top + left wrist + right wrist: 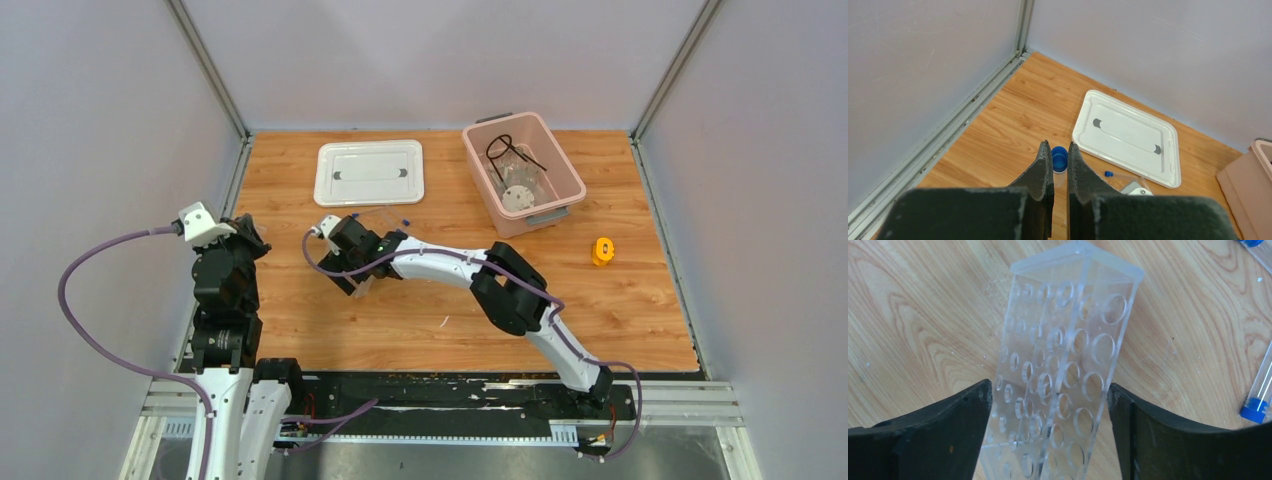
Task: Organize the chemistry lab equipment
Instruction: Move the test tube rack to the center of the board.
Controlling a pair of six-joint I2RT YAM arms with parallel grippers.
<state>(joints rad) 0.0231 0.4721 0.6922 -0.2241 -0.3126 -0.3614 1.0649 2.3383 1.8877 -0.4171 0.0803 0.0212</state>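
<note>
Top external view: the pink bin (475, 136) sits at the far right of the table (620, 320). In it you see the black wire ring tripod (506, 148) among the clear plastic bags (522, 175), with a white disc (517, 197) at the near end. The bags overlap, so you cannot separate one from another. The white lid (369, 172) lies flat to the bin's left, apart from it. The small orange object (602, 250) rests on the wood near the bin's front right corner.

Your right gripper (1048, 390) has its fingers spread wide, each beside a long side of the clear tube rack (1068, 340). It is closing on the rack mid-table, in front of the lid. The rack's near end runs out of the right wrist frame, and you cannot tell whether it rests on the wood or is lifted. The loose blue-capped tubes (1255, 407) lie at that frame's right edge, cut off.

Your left gripper (1058, 148) sits at the table's left side with its fingers nearly together. It pinches the held blue-capped tube (1059, 161) in the narrow gap, with the cap past the tips and the body mostly hidden.
</note>
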